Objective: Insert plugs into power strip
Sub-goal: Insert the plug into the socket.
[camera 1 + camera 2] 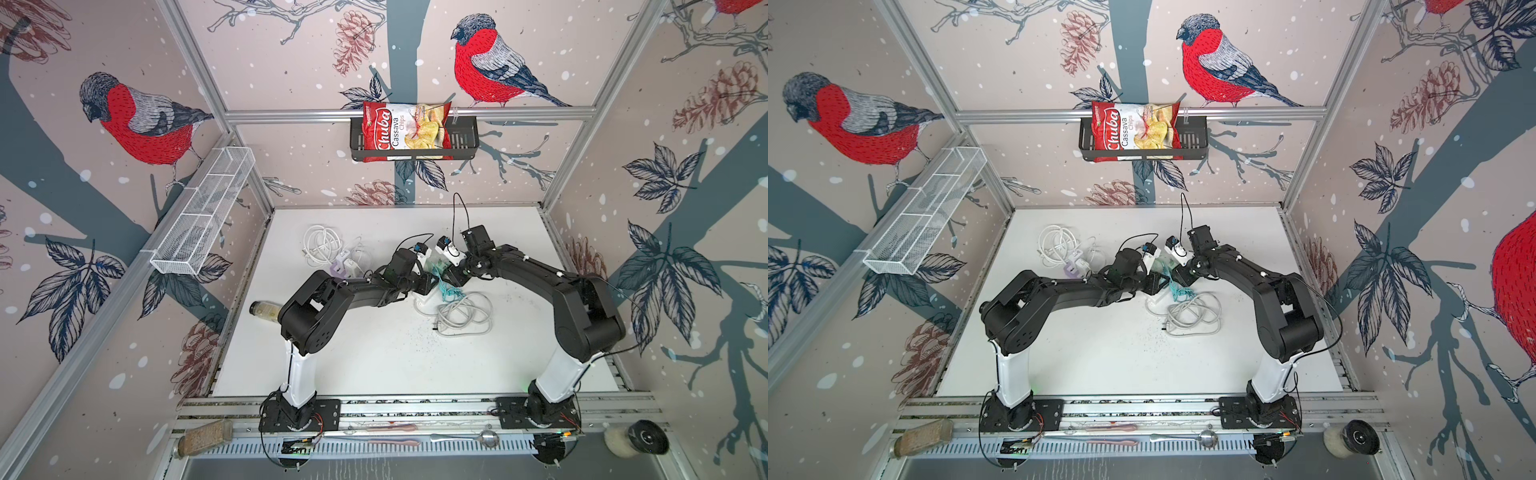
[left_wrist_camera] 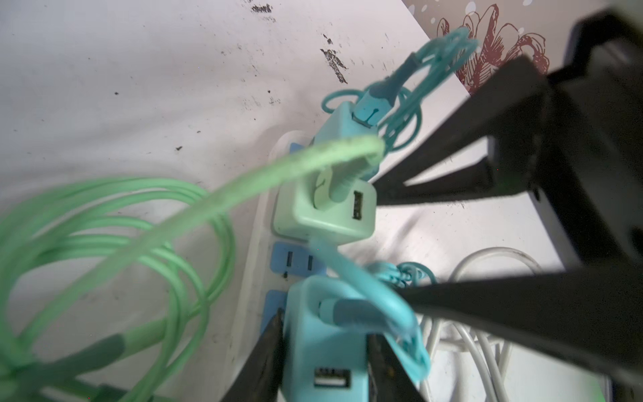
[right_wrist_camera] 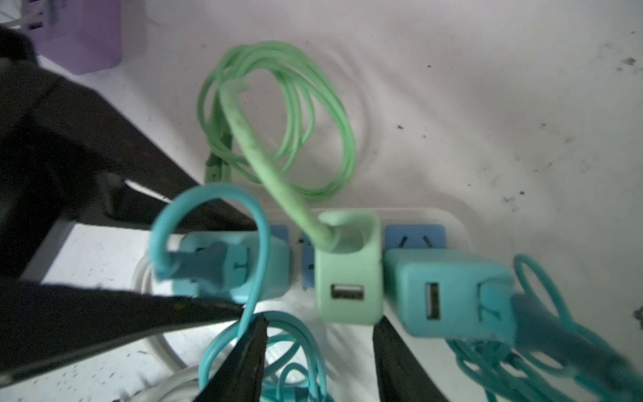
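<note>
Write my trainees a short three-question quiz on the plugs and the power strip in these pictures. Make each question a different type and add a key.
1. True or false: the mint green plug stands on the power strip with a teal plug on each side.
2. Choose one: how many plugs stand on the power strip? A one, B three, C five.
3. Fill the gap: the left hand has a finger on each side of a ____ plug.

Key: 1 true; 2 B; 3 teal.
</note>
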Action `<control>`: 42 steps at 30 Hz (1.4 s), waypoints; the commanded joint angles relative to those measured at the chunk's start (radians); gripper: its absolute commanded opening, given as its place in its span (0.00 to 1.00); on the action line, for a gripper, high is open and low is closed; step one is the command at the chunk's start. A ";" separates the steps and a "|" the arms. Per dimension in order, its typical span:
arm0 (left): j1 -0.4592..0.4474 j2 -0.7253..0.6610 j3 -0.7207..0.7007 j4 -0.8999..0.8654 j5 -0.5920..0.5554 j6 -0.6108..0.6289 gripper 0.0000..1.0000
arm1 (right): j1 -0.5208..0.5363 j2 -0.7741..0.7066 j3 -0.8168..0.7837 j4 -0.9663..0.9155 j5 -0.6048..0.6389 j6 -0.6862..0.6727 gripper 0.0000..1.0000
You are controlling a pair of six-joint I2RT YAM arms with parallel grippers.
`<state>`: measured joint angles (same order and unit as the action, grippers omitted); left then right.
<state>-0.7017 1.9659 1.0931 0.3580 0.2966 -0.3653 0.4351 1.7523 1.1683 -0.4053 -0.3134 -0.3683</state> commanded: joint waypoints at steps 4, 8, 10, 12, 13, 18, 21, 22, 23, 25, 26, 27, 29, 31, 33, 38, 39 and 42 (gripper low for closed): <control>0.004 0.008 -0.016 -0.026 -0.026 0.006 0.36 | 0.007 0.002 0.013 -0.070 -0.049 0.004 0.54; 0.005 0.005 -0.024 -0.024 -0.035 0.006 0.36 | 0.006 -0.018 0.023 -0.080 -0.051 0.003 0.54; 0.004 0.001 -0.027 -0.028 -0.040 0.007 0.37 | 0.007 -0.041 0.028 -0.083 -0.038 0.006 0.54; 0.004 -0.008 -0.030 -0.031 -0.047 0.011 0.39 | 0.004 -0.065 0.029 -0.085 -0.026 0.007 0.54; 0.004 -0.013 -0.034 -0.035 -0.055 0.014 0.41 | 0.005 -0.078 0.029 -0.082 -0.019 0.006 0.55; 0.005 -0.033 -0.040 -0.065 -0.089 0.026 0.45 | 0.001 -0.116 0.040 -0.067 0.049 0.029 0.56; 0.005 -0.050 -0.051 -0.066 -0.088 0.034 0.46 | -0.001 -0.123 0.035 -0.046 0.116 0.048 0.56; 0.005 -0.059 -0.057 -0.061 -0.088 0.035 0.46 | -0.004 -0.123 0.033 -0.038 0.136 0.057 0.56; 0.005 -0.066 -0.060 -0.060 -0.085 0.036 0.47 | -0.007 -0.124 0.033 -0.032 0.151 0.065 0.56; 0.005 -0.085 -0.060 -0.070 -0.086 0.044 0.49 | -0.015 -0.137 0.027 0.002 0.189 0.093 0.56; 0.005 -0.093 -0.060 -0.077 -0.087 0.046 0.50 | -0.020 -0.145 0.023 0.015 0.187 0.101 0.56; 0.005 -0.103 -0.057 -0.087 -0.086 0.052 0.51 | -0.024 -0.155 0.019 0.029 0.187 0.111 0.56; 0.003 -0.126 -0.055 -0.104 -0.083 0.061 0.52 | -0.030 -0.172 0.012 0.058 0.194 0.130 0.57; 0.002 -0.151 -0.059 -0.115 -0.093 0.060 0.53 | -0.037 -0.191 0.005 0.085 0.208 0.152 0.57; 0.002 -0.180 -0.073 -0.134 -0.109 0.058 0.53 | -0.045 -0.213 -0.010 0.127 0.240 0.185 0.57; 0.003 -0.298 -0.144 -0.217 -0.239 0.069 0.54 | -0.090 -0.304 -0.072 0.268 0.306 0.294 0.58; 0.002 -0.332 -0.154 -0.244 -0.280 0.074 0.55 | -0.100 -0.325 -0.084 0.296 0.328 0.312 0.58; 0.004 -0.427 -0.164 -0.339 -0.471 0.063 0.59 | -0.137 -0.390 -0.131 0.380 0.427 0.372 0.60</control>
<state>-0.6975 1.5921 0.9352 0.1101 0.0227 -0.3122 0.3183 1.3983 1.0618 -0.1566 0.0067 -0.0860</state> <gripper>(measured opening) 0.582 0.593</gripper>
